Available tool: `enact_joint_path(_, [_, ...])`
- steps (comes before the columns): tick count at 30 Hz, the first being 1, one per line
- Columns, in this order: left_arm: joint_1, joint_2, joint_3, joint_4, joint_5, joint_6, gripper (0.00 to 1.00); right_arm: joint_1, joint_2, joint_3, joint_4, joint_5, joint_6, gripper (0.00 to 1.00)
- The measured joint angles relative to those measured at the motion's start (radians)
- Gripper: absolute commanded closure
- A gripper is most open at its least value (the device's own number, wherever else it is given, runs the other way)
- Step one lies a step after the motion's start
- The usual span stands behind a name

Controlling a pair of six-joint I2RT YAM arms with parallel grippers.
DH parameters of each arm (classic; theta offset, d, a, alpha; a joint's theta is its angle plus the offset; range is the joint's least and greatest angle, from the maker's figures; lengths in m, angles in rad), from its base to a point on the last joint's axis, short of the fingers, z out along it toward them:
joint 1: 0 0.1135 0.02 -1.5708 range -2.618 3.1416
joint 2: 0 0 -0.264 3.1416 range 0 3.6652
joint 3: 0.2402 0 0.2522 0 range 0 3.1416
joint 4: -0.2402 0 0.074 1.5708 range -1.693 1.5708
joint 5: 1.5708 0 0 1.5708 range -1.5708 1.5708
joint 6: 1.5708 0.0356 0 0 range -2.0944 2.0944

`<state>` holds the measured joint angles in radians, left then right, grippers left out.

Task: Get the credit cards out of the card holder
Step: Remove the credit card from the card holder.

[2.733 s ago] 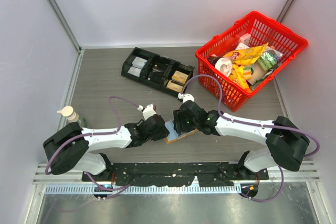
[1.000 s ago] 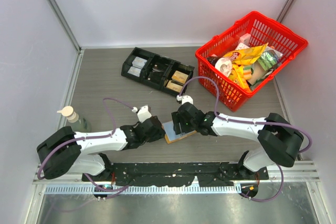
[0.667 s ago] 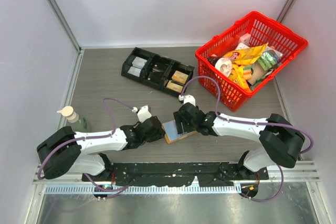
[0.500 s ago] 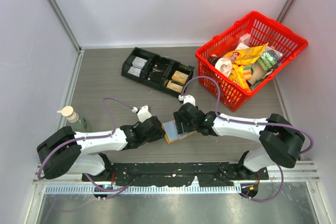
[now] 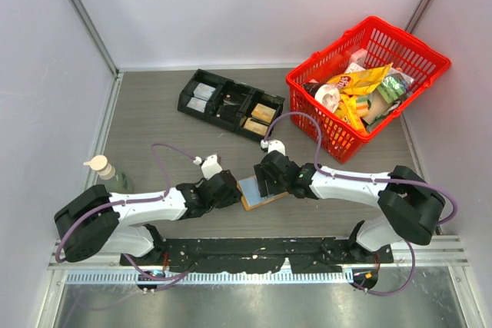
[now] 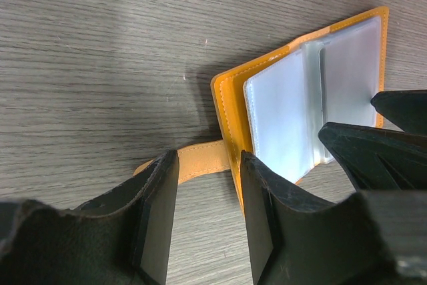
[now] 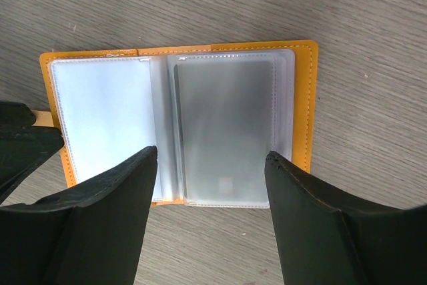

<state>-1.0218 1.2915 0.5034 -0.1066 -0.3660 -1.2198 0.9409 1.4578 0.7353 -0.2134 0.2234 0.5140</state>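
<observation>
The left gripper [image 6: 208, 171] is set part open and empty, its 2 fingers [image 6: 157, 218] astride the side tab [image 6: 190, 163] of the flat tan-orange bifold card holder [image 6: 230, 98], probably to pin it flat. The right gripper [image 7: 210, 165] is spread wide and empty above the clear plastic sleeves [image 7: 107, 118], seemingly lined up to pinch a grey card [image 7: 227, 121]. The holder is laid open by the middle of the near edge of the tabletop [image 5: 154, 136].
</observation>
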Motion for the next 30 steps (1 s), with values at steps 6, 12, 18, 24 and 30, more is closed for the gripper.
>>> enact_joint_path(6, [0.000, 0.000, 0.000, 0.000, 0.000, 0.000, 0.55, 0.000, 0.001, 0.000, -0.005, 0.013, 0.000, 0.27])
enact_joint_path(12, [0.000, 0.000, 0.000, 0.000, 0.000, 0.000, 0.55, 0.000, 0.001, 0.000, -0.013, 0.017, 0.000, 0.31])
enact_joint_path(18, [0.000, 0.000, 0.000, 0.000, 0.001, 0.000, 0.55, 0.000, 0.002, 0.000, -0.013, 0.009, -0.001, 0.41])
enact_joint_path(24, [0.000, 0.001, 0.001, 0.000, 0.001, 0.001, 0.55, 0.000, 0.002, 0.000, -0.013, -0.008, 0.000, 0.43])
enact_joint_path(30, [0.000, 0.007, 0.005, 0.003, 0.008, 0.002, 0.55, 0.000, 0.002, 0.000, -0.002, -0.043, 0.003, 0.46])
